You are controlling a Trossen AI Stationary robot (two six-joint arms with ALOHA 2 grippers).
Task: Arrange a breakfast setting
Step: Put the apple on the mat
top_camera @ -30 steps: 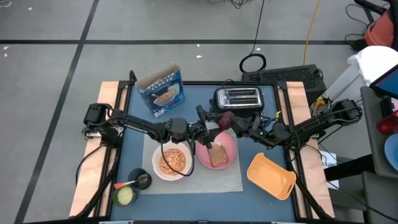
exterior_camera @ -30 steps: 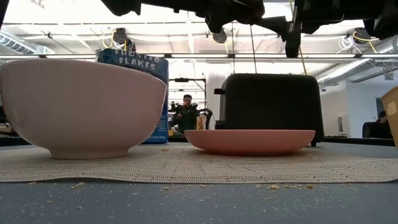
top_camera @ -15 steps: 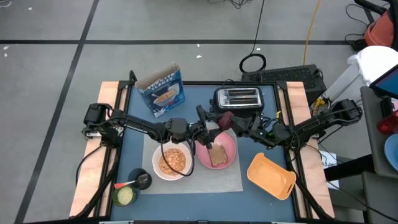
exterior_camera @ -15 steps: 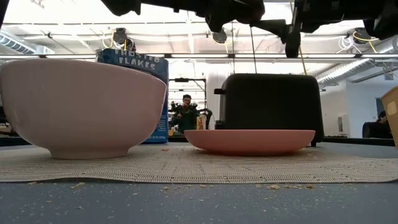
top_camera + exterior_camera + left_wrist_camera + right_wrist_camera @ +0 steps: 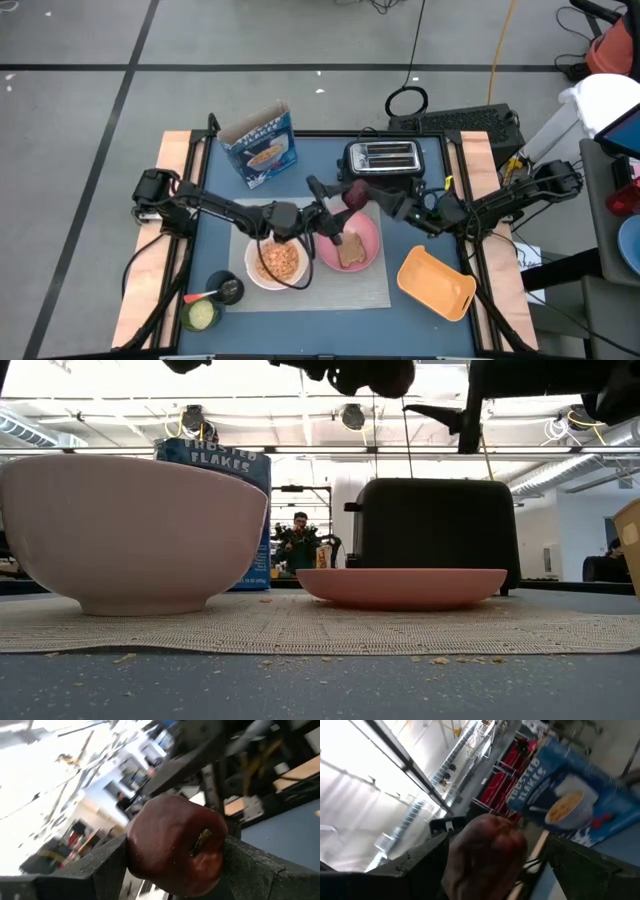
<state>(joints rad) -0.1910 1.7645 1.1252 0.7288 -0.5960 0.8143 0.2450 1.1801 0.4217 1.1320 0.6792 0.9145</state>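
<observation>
on the grey mat (image 5: 330,285), the white bowl (image 5: 276,262) holds cereal and the pink plate (image 5: 352,243) holds 1 toast slice (image 5: 350,250). above the plate's far edge, the left gripper (image 5: 338,205) is clamped on the dark red fruit (image 5: 353,193). the right gripper (image 5: 385,200), jaws apart, has opened wider since 1 second ago.

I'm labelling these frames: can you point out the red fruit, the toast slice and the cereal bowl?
Red fruit (image 5: 175,842): left wrist view, middle of its skin beside the stem.
Toast slice (image 5: 350,248): high view, centre of its top face.
Cereal bowl (image 5: 130,525): low view, outer wall.
</observation>
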